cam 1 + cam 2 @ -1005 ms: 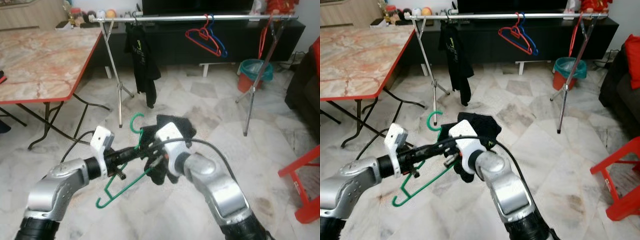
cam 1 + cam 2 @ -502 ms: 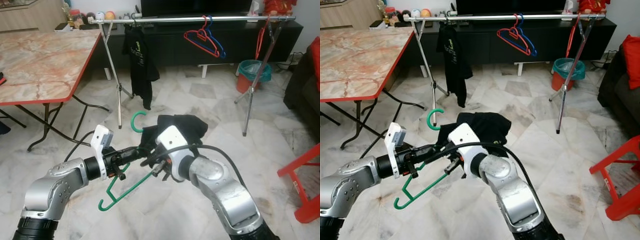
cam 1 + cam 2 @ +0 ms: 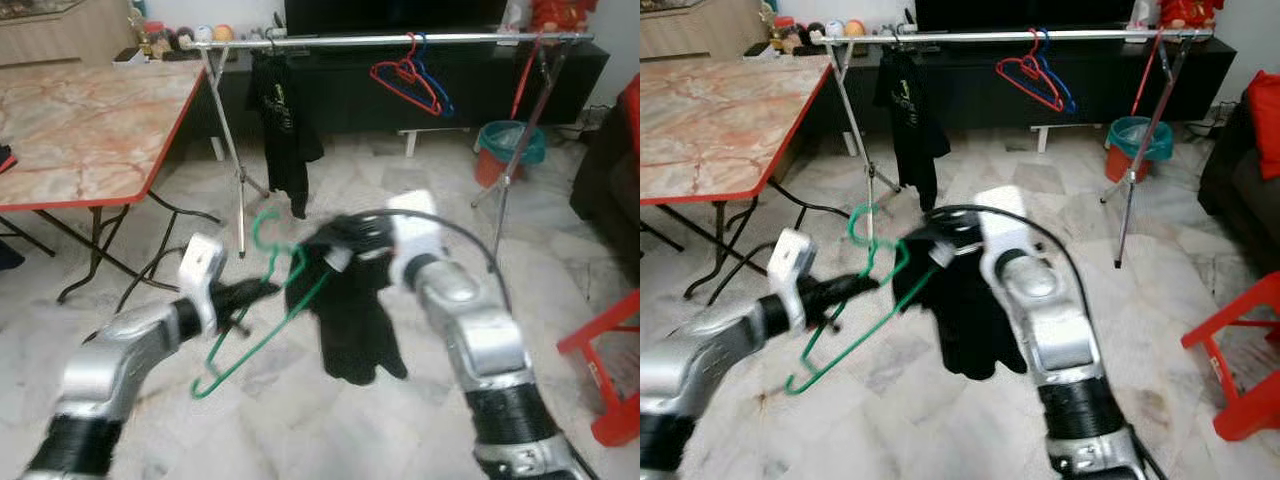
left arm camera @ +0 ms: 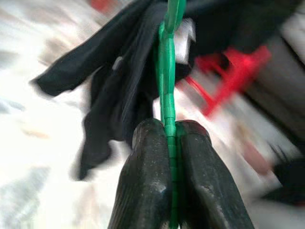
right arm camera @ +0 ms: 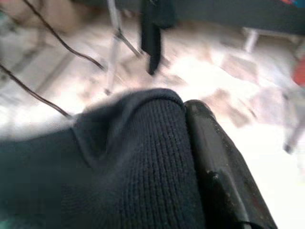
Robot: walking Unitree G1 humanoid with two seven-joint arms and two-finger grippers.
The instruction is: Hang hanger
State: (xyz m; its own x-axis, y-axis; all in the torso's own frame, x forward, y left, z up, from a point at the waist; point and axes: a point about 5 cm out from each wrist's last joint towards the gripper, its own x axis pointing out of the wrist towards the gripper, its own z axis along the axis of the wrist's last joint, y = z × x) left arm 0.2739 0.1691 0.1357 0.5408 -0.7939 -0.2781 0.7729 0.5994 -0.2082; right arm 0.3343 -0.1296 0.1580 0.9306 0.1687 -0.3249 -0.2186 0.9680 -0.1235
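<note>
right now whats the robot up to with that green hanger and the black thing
The left gripper is shut on the green hanger, holding it out in front of the robot. The right gripper grips a black garment that hangs from it beside the hanger, seemingly being pulled off it. Behind them stands the clothes rail, which carries a black shirt, red and blue hangers. The green hanger is not yet on the rail.
</note>
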